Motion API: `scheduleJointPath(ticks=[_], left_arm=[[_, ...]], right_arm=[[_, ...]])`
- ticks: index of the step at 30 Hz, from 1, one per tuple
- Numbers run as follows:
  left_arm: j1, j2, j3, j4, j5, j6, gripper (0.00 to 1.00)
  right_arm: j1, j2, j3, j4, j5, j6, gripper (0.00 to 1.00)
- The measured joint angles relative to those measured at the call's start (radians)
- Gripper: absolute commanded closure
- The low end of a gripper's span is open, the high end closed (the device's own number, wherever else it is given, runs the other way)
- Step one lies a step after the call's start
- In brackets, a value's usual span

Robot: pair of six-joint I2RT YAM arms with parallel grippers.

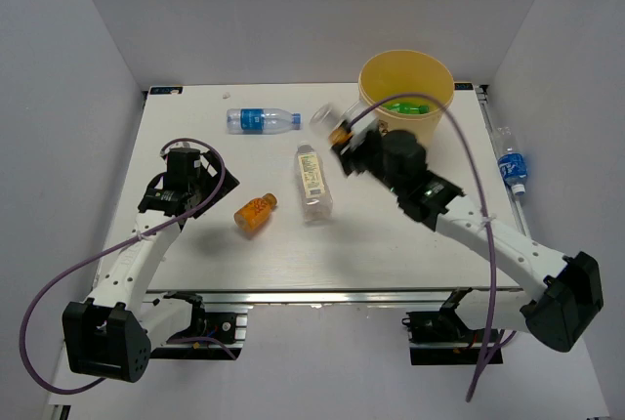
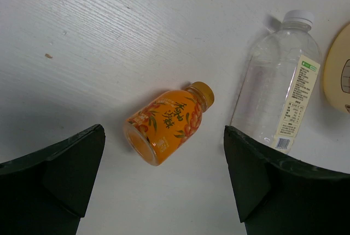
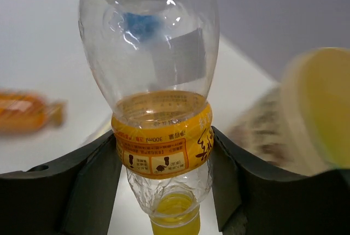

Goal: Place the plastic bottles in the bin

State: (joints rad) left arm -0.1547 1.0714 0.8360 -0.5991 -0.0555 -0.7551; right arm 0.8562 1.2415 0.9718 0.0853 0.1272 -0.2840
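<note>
The table (image 1: 391, 244) holds a blue-labelled bottle (image 1: 264, 120) far, pale-labelled bottle (image 1: 313, 181) central, orange bottle (image 1: 256, 214) nearer left. The bin (image 1: 435, 122) stands far right.

A yellow band label on the clear bottle (image 3: 161, 156), just left of the bin (image 1: 435, 127), reads "300ml" above small boxed pictograms. Well left of the bin, the short orange bottle (image 2: 167, 123) carries green Chinese characters, too stylised to read with certainty. Nearer the bin, the pale-label bottle (image 2: 281, 82) shows a barcode and fine print too small to read.
</note>
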Motion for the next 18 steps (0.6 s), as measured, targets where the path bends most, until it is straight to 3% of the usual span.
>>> scheduleJointPath(ticks=[5, 9, 10, 13, 14, 18], left_arm=[[0.000, 0.007, 0.000, 0.011, 0.019, 0.011, 0.02], [0.000, 0.007, 0.000, 0.032, 0.029, 0.022, 0.02], [0.000, 0.007, 0.000, 0.037, 0.031, 0.023, 0.02], [0.000, 0.007, 0.000, 0.060, 0.039, 0.026, 0.02], [0.000, 0.007, 0.000, 0.067, 0.042, 0.026, 0.02], [0.000, 0.008, 0.005, 0.086, 0.061, 0.027, 0.02]], right_arm=[[-0.269, -0.016, 0.187, 0.023, 0.122, 0.048, 0.67], [-0.459, 0.097, 0.377, -0.008, 0.135, 0.073, 0.64], [-0.493, 0.142, 0.431, -0.029, 0.134, 0.079, 0.59], [-0.568, 0.274, 0.558, -0.097, 0.127, 0.095, 0.17], [-0.581, 0.318, 0.594, -0.134, 0.126, 0.099, 0.11], [-0.586, 0.389, 0.613, -0.225, 0.100, 0.109, 0.11]])
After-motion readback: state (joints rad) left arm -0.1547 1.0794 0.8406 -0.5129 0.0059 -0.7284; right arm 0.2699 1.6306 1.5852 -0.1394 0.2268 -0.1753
